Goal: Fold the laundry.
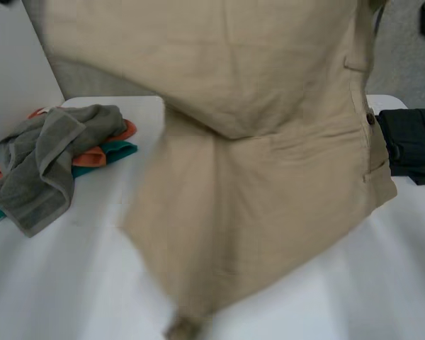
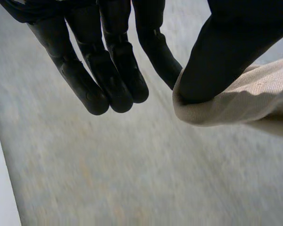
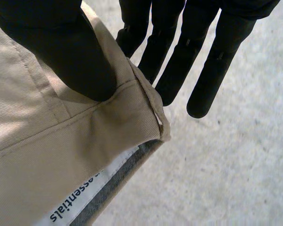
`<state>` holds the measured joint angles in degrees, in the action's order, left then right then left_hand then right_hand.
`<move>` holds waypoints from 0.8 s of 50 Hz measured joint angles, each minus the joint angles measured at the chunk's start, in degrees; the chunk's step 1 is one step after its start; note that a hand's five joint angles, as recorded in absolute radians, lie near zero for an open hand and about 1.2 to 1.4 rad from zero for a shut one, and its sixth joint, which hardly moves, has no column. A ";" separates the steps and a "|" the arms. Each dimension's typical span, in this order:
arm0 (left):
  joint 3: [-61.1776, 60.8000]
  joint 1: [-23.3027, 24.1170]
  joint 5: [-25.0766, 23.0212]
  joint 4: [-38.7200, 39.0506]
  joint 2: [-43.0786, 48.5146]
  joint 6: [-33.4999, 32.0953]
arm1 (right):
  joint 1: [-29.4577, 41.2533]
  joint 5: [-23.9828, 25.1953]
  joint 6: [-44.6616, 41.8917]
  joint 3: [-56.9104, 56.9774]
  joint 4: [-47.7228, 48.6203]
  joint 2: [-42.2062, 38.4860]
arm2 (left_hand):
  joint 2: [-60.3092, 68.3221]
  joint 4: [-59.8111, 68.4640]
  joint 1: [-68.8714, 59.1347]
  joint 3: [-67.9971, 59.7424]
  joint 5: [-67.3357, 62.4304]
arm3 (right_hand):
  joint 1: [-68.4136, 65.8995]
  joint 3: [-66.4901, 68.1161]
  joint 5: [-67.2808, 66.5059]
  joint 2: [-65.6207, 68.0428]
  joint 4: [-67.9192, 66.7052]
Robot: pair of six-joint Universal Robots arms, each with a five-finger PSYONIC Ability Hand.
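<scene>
Laundry heaped at far left: a grey towel over orange and teal cloths. From my console I see the left hand pinching a fold of the beige trousers between thumb and finger. The right hand pinches the waistband likewise, with the trousers hanging over the white table. A dark garment lies at right.

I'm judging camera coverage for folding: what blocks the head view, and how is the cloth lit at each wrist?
Head view: the lifted beige twill trousers hang before the camera, hiding much of the white table, with shaded creases. Left wrist view: the left hand pinches a cloth edge, its face lit, its underside shaded. Right wrist view: the right hand pinches the well-lit waistband.
</scene>
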<state>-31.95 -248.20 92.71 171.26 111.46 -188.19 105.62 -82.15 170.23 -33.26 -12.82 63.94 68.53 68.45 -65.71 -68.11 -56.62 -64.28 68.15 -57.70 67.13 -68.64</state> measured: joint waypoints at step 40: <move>-36.14 6.48 -3.38 4.37 1.73 -15.85 | -0.63 7.67 -23.52 -27.15 -11.22 -4.73 | -51.08 -51.21 47.88 50.72 49.10 | 51.47 -56.05 54.91 -54.97 56.47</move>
<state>-68.09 -241.72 89.33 175.63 113.20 -204.04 104.99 -74.49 146.72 -60.42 -24.03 59.21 17.45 17.24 -17.83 -17.39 -7.52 -12.81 12.10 -2.79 12.16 -12.17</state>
